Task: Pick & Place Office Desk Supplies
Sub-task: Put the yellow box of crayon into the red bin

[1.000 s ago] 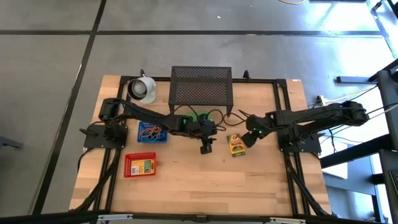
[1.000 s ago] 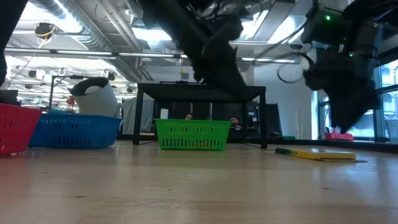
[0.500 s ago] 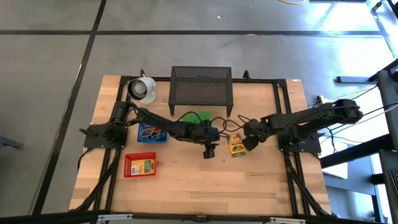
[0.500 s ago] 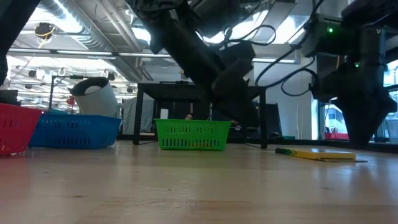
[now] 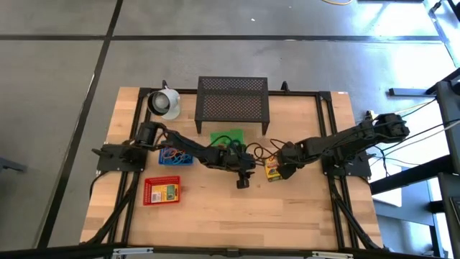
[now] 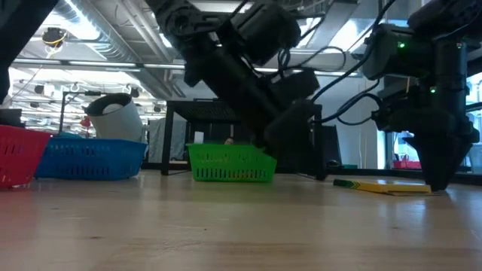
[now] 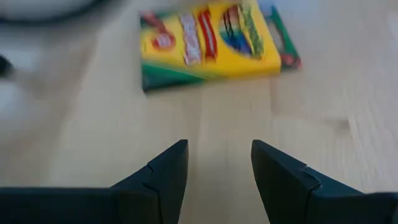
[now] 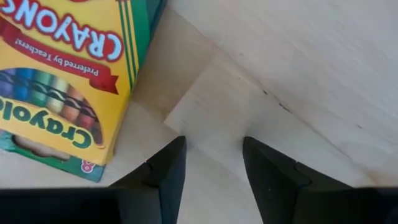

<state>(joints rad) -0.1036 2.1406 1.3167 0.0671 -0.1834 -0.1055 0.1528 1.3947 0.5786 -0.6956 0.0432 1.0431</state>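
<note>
Your right pincer (image 8: 211,168) hangs open and empty just beside the crayon box (image 5: 272,170) lying flat mid-bench, probably lining up a grasp, while your left pincer (image 7: 217,168), also open, hovers near it.

A yellow crayon box (image 5: 272,170) lies flat, face up, mid-table; another (image 5: 167,191) sits in the red basket (image 5: 149,193) (rubber bands (image 5: 175,152) fill the blue one (image 5: 166,161))

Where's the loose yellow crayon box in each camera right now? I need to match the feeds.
High view: crayon box, table centre-right, between both grippers.
Low view: flat at right.
Left wrist view: ahead of the fingers.
Right wrist view: beside the fingers.
Shared landmark: its yellow printed face.
</note>
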